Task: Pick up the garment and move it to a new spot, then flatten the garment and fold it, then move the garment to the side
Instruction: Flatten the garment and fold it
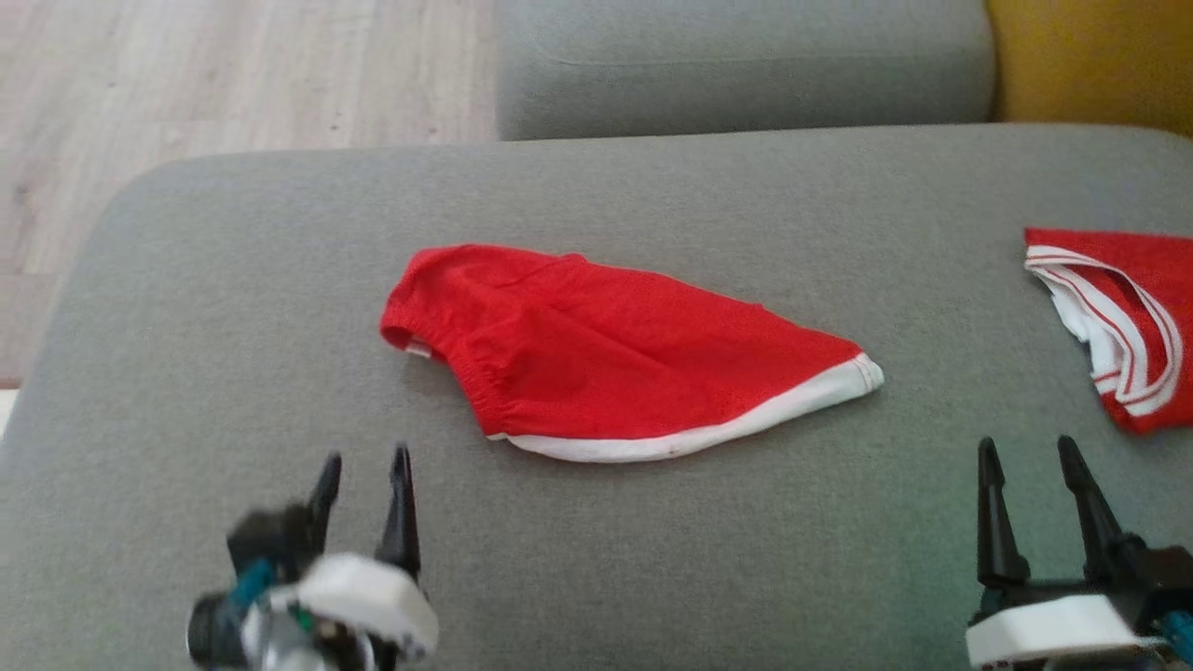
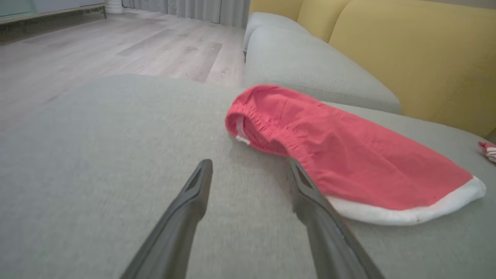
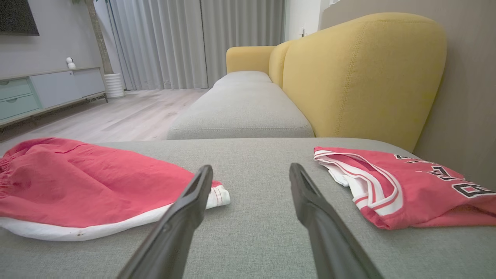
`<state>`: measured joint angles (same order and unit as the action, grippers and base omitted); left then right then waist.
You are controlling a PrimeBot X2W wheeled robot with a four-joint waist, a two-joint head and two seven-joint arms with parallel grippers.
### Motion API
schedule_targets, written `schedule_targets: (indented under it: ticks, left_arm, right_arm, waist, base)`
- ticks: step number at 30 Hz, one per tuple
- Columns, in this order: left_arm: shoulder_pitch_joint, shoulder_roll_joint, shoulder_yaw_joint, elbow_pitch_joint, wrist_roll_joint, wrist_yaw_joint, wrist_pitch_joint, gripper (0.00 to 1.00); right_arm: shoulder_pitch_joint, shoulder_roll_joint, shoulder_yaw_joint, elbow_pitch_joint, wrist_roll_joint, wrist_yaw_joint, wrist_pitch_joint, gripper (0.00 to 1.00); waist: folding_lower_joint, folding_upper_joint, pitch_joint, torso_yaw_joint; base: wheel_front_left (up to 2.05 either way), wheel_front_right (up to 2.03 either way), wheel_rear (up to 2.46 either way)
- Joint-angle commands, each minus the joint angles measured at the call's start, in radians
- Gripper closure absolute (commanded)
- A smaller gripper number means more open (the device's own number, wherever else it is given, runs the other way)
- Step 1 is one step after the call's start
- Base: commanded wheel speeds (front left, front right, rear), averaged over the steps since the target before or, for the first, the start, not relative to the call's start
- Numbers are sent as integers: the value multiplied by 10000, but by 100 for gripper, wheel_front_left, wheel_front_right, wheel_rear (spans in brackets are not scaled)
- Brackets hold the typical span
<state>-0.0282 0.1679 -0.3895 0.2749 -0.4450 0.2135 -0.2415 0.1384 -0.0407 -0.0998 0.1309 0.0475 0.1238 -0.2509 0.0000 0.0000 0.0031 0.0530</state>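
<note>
The garment (image 1: pixel 615 349) is a pair of red shorts with a white hem, folded and lying flat on the grey sofa seat (image 1: pixel 233 308). Its elastic waistband points left, its white hem right and toward me. It also shows as the garment (image 2: pixel 348 155) in the left wrist view and the garment (image 3: pixel 85 186) in the right wrist view. My left gripper (image 1: pixel 363 458) hovers open just below the waistband end, holding nothing. My right gripper (image 1: pixel 1025 445) stands open to the right of the hem, apart from the cloth.
A second red garment (image 1: pixel 1118 321) with white stripes and black lettering lies at the seat's right edge. A further grey cushion (image 1: pixel 746 65) and a yellow backrest (image 1: pixel 1090 56) lie behind. Wooden floor (image 1: pixel 186 84) borders the seat's left edge.
</note>
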Motion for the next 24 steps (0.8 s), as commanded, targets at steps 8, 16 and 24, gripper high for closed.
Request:
schedule_targets:
  ticks: [8,16,24]
  left_arm:
    - [1137,-174,621,-1591,1292,32,-199,0]
    - [1684,-615,1315,-1915,2126,-534,-201,0]
    - [1645,-947,1609,-1767,2480,-1119,-202,0]
  right_arm:
    - [3,-95,269,-142,-148,69,-109,0]
    - [128,-95,522,307,-27,69,-109,0]
    - [50,-95,614,632,357,69,-109,0]
  waist:
    - [0,0,-198,471]
    - [0,0,-283,465]
    - [0,0,-226,285]
  base:
    - [0,0,0]
    - [0,0,0]
    - [0,0,0]
